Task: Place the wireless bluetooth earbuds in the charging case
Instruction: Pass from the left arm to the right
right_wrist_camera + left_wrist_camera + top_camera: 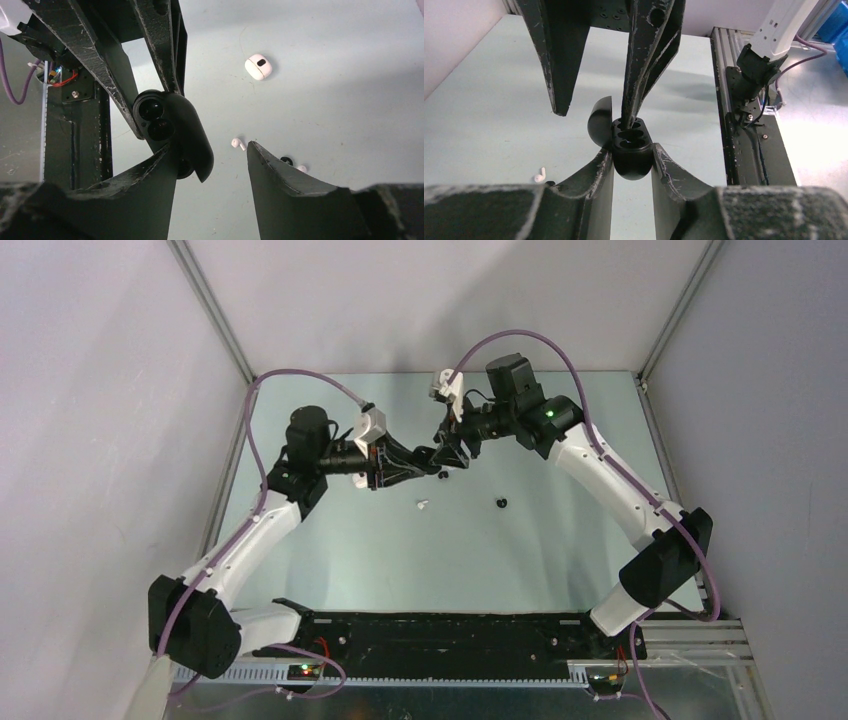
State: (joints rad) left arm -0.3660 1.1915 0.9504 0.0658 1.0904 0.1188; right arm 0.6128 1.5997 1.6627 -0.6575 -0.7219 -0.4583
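Desk (350, 100) holds the charging case (258, 66) and earbuds (238, 144), loose. Left fingers (596, 172) clamp an open black oval case (630, 150); right fingers (272, 162) gape wide, one tip in it.

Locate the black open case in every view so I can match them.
Left wrist: black open case at centre, clamped in the left gripper.
Right wrist: case left of centre, wells facing camera.
Top external: far centre, where the right gripper meets it; hard to pick out.
Shared landmark: black base plate, right side in left wrist, left side in right wrist.
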